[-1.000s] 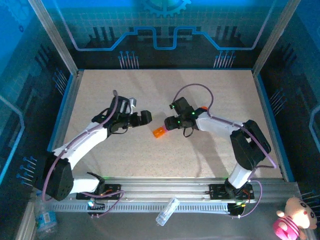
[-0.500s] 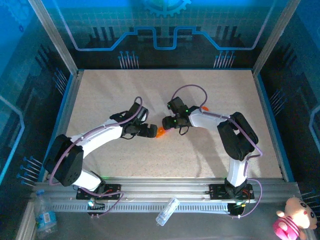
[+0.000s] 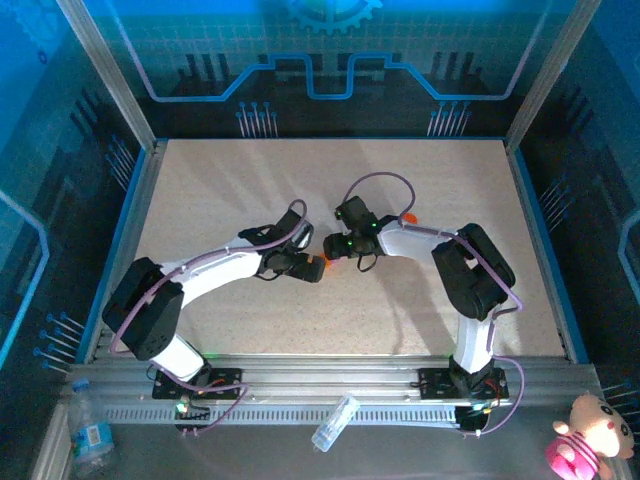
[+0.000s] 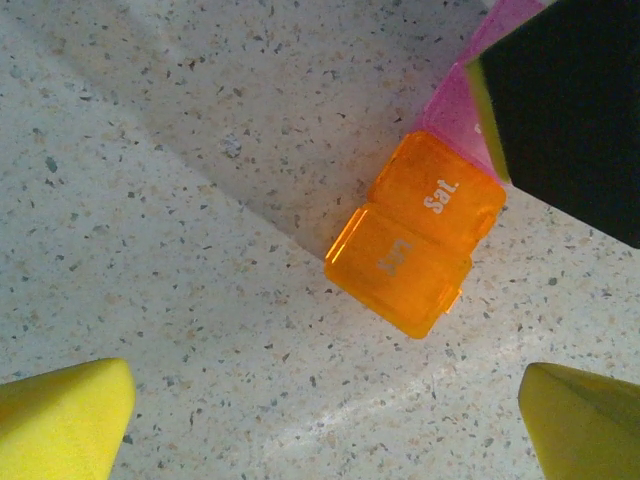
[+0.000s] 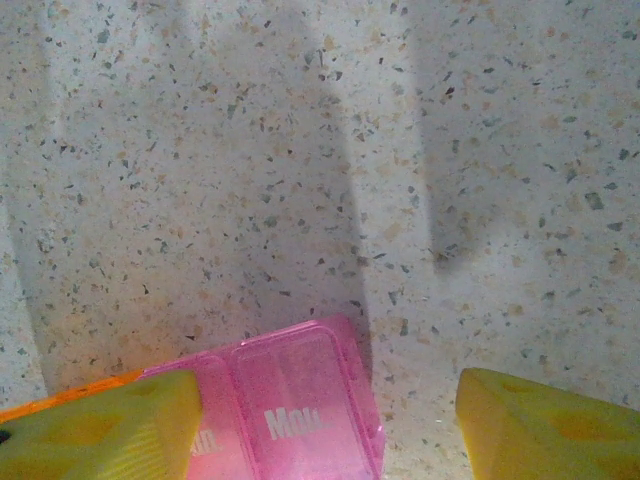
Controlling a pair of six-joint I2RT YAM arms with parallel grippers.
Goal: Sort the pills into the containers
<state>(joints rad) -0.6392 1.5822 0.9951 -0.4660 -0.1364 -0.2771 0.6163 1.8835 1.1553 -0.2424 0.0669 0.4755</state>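
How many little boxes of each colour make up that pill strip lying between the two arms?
Orange compartments: 2
Pink compartments: 2
Total: 4

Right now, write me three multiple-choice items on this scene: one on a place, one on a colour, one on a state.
1. Where on the table does the pill strip lie?
A. In its far left corner.
B. Between the left pincer and the right pincer.
C. Against its right edge.

2. What colour is the compartment marked "Sat."?
A. Pink.
B. Blue.
C. Orange.

3. How does the left pincer stand?
A. Open wide, clear of the strip.
B. Shut on the strip.
C. Shut on nothing.

Answers:
1 B: the top view shows the strip between both pincer tips.
2 C: the left wrist view shows that label on orange plastic.
3 A: its yellow fingers sit far apart, touching nothing.
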